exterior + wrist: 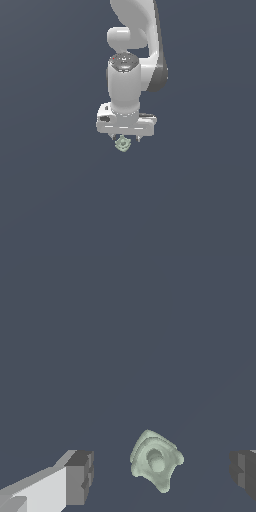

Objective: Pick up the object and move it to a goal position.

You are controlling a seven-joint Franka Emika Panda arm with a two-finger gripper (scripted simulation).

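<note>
No text, label, brand, number or sign can be read in either view. The arm (131,75) has plain white and grey casings; small dark and reddish marks on its top cap are too small to make out as characters. The end effector (125,136) carries no readable marking, nor do its grey pads (80,477). The pale green lobed object (155,460) is unmarked, and the dark grey surface (50,200) bears no writing.
</note>
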